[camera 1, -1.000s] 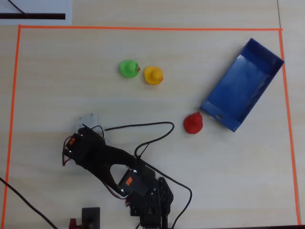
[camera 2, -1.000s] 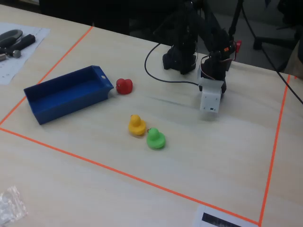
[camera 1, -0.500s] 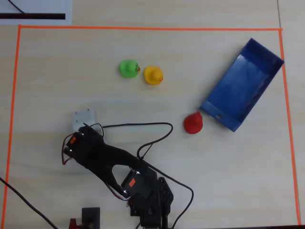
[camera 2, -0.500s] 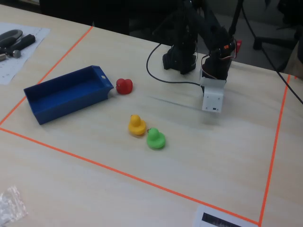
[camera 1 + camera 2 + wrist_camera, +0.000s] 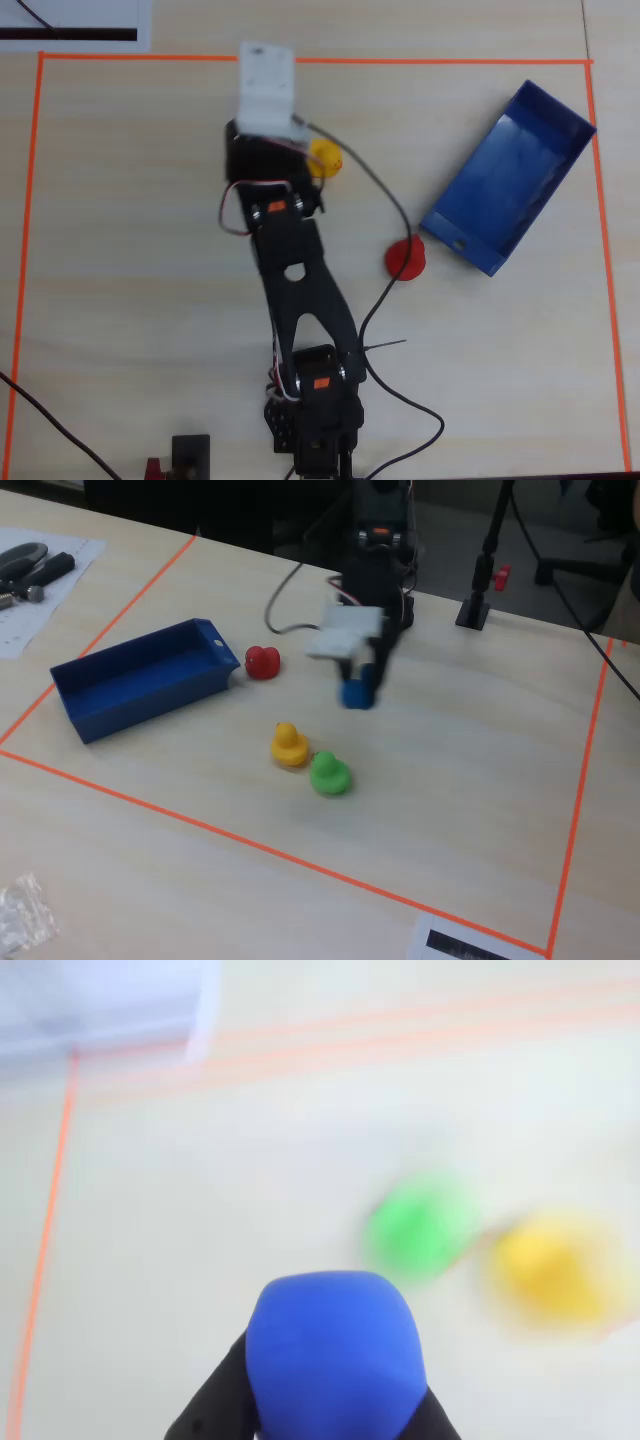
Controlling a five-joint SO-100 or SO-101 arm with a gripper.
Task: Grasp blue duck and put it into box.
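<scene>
The wrist view shows the blue duck (image 5: 333, 1354) big and close, pinched between the dark fingers (image 5: 215, 1405) of the end effector (image 5: 330, 1415). Past it lie a blurry green duck (image 5: 420, 1228) and a yellow duck (image 5: 548, 1266).

The fixed view shows something the wrist view cannot: the blue duck (image 5: 356, 692) hangs in the air under the arm (image 5: 372, 575), above the counter (image 5: 470, 810) and behind the two ducks. The end effector (image 5: 357, 688) is closed on it.

From overhead the blue duck is hidden under the arm (image 5: 295, 290). Most of the yellow duck (image 5: 326, 157) shows beside it, and the green duck cannot be seen there at all.

The box (image 5: 130, 677) sits far over at the left of the fixed view, with one corner close to the orange tape line (image 5: 250, 845). The red duck (image 5: 263, 662) sits just beside the near end of the box (image 5: 508, 180). Between the arm and the box the counter is bare apart from the red duck (image 5: 406, 259) and a black cable (image 5: 385, 205). There is lots of open room inside the tape line (image 5: 24, 240).
</scene>
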